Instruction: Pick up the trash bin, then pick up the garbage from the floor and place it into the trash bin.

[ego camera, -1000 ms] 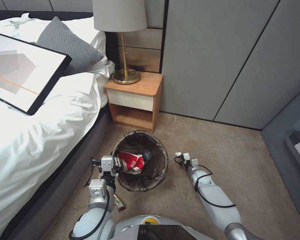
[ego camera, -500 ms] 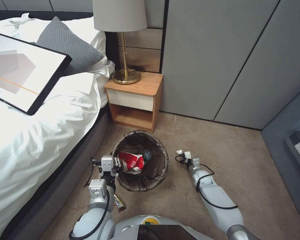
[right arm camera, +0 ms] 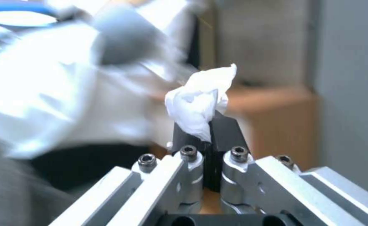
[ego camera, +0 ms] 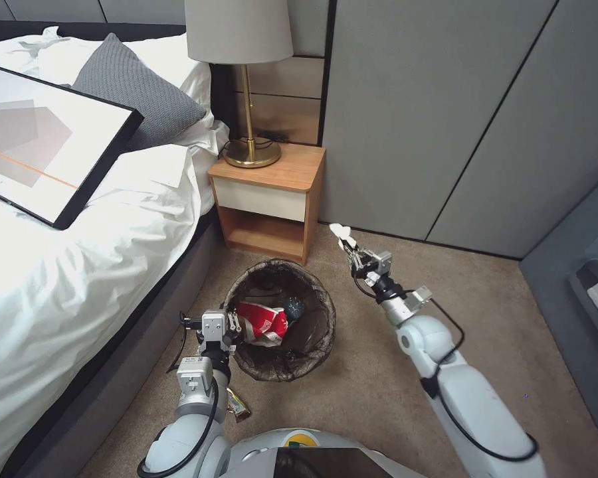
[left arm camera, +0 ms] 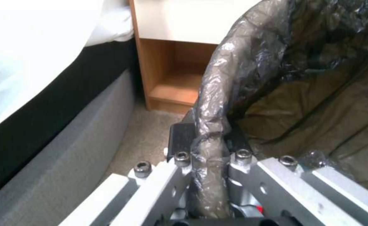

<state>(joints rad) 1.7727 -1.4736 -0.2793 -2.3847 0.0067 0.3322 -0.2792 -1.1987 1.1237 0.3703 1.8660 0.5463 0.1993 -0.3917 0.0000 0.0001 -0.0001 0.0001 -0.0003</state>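
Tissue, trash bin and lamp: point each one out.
Tissue (right arm camera: pixel 200 100), right wrist view: middle of the crumpled white wad.
Trash bin (ego camera: pixel 320 300), head view: right rim, covered by the dark bag.
Lamp (ego camera: pixel 238 28), head view: middle of the shade.

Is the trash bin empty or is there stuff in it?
Not empty. The trash bin holds a red-and-white packet and a bottle.

No legible txt, labels or nos. anywhere.
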